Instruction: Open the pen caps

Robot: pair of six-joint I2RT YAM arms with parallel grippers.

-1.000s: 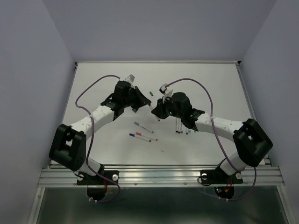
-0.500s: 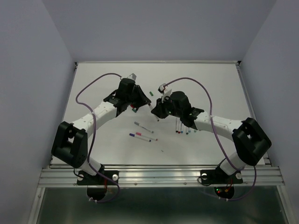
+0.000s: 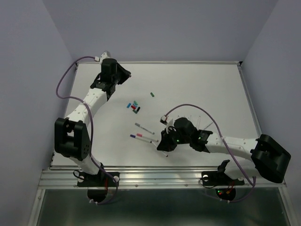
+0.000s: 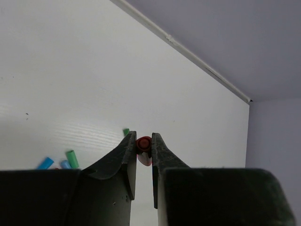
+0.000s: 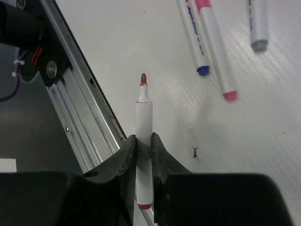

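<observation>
Bench (image 3: 211,84) with the left arm (image 3: 94,99) stretched far and the right arm (image 3: 225,146) drawn near, each holding something.

Reaching to the far left corner of the bench is the left arm; the right arm lies low along the near edge, its wrist near the middle of that edge; the right fingers (image 5: 130,149) are clamped narrow on a white pen barrel (image 5: 144,117), its reddish tip bare; three more white pens (image 5: 216,44) lie flat just beside it, with blue, pink and grey ends; the left fingers (image 4: 131,148) are pinched almost together on a red pen cap (image 4: 143,142); loose pen caps (image 3: 134,106) in teal, blue, red and black sit clustered left of the bench's middle; a single green cap (image 3: 152,94) lies apart from them, toward the far edge.
</observation>
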